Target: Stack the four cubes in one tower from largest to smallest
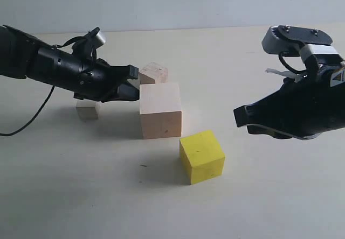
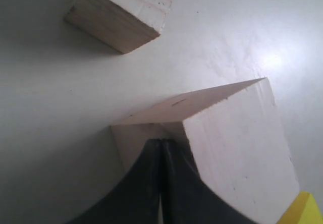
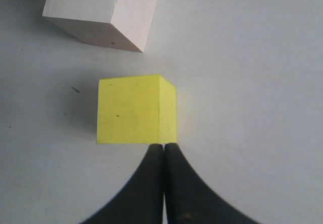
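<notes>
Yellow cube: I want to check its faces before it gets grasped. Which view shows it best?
The right wrist view: the yellow cube sits whole and large, mid-frame, two faces clear. The exterior view shows it whole but smaller, three faces visible. The left wrist view catches only one corner at the frame edge.

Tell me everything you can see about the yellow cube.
The yellow cube is bright, matt yellow with crisp edges and a few dark specks. It rests flat on the pale table, nothing on top, close to the largest wooden cube but apart. The shut right pincer hangs nearby, not touching.
</notes>
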Controlling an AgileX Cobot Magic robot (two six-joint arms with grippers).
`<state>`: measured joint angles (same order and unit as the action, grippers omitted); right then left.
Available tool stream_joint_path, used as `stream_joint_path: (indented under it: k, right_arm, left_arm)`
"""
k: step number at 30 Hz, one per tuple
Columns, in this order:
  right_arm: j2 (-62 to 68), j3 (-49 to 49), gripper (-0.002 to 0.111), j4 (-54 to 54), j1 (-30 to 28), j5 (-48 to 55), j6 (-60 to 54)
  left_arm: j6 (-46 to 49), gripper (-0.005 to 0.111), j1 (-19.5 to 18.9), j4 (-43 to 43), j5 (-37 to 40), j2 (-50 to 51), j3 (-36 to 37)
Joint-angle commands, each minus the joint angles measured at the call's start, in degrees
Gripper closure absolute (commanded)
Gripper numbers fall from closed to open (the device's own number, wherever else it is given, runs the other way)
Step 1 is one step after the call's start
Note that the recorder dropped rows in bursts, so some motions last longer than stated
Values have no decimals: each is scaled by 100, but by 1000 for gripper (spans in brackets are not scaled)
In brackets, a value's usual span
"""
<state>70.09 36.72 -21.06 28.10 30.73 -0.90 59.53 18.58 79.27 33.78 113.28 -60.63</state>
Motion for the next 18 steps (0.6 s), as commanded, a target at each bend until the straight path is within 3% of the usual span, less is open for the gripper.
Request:
stream_joint_path:
  k: [1,18]
  right_arm:
    - [-3,39,108,17,25,-29,-59]
    - [-3,39,108,38,25,1,-59]
  left_arm:
    - [22,107,32,62,40,3,-72]
    - [-209,107,32,-385,54,-22,-199]
